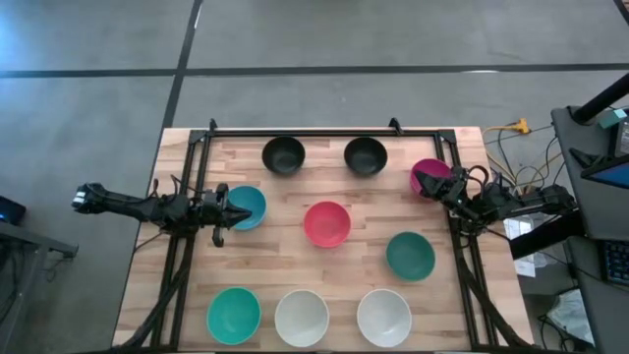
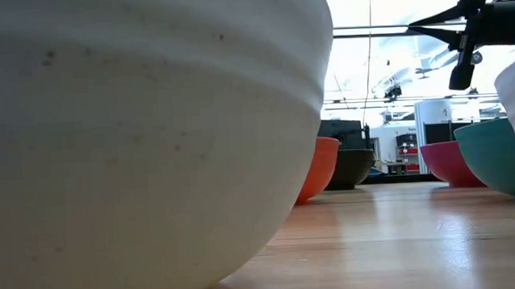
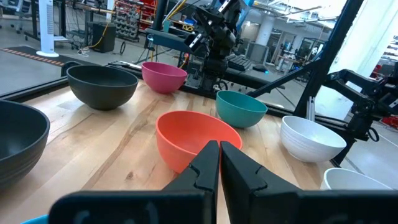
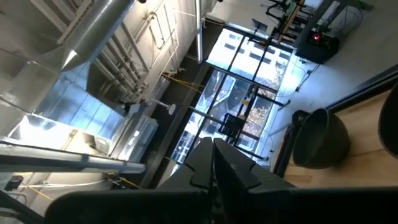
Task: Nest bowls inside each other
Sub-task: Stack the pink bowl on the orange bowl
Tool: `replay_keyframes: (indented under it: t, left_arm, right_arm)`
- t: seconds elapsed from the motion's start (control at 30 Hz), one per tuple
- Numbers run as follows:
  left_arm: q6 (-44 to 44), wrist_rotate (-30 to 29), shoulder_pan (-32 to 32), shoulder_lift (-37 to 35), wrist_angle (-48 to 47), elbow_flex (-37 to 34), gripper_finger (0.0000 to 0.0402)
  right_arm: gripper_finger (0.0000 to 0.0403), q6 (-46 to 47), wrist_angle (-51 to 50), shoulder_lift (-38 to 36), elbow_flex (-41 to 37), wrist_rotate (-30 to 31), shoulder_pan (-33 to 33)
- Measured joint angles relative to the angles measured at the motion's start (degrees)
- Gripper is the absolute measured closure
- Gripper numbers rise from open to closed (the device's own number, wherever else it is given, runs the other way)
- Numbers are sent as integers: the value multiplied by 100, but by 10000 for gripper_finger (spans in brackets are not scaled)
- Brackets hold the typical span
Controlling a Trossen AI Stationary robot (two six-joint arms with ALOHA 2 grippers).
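Observation:
Nine bowls stand upright on the wooden table. Two black bowls are at the far side. The magenta bowl is at the right, the blue one at the left and the red one in the middle. A teal-green bowl is right of centre. Another teal-green bowl and two white bowls line the near edge. My left gripper is shut over the blue bowl's left rim. My right gripper is shut above the magenta bowl.
A black metal frame runs along the table's far edge and down both sides. Cables and equipment lie off the table's right edge. Bare wood shows between the red bowl and the near row of bowls.

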Motion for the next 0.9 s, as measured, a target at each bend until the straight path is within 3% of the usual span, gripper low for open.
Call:
replay_keyframes:
  t: [0.47,0.7,0.9]
  left_arm:
    - [-2,0,0,0,1,0,402]
    - [0,0,0,0,0,0,402]
    - [1,0,0,0,1,0,402]
  right_arm:
    - [394,-106,0,2,0,22,0]
    - [394,-835,-26,1,-2,210,-2]
    - [394,-173,20,135,-2,-61,-2]
